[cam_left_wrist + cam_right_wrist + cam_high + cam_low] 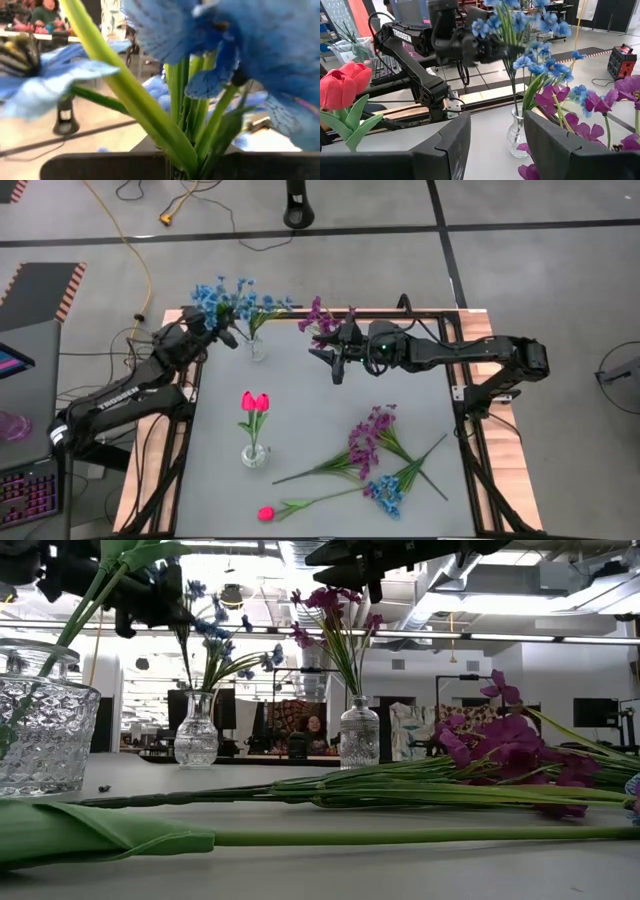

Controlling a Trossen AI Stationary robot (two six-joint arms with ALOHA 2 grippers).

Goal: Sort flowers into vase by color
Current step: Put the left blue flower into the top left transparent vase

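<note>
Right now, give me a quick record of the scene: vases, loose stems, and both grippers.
blue vase: blue flowers in a glass vase, far left
purple vase: purple flowers in a vase, far centre
tulip vase: two pink-red tulips in the near vase
loose stems: purple stem, blue stem, one tulip lying near right
left gripper: at the blue flowers
right gripper: open, beside the purple vase, empty

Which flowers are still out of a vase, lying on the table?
Four stems lie flat: a pink-red tulip bud stem, two purple clustered-bloom stems and a blue clustered-bloom stem.
</note>
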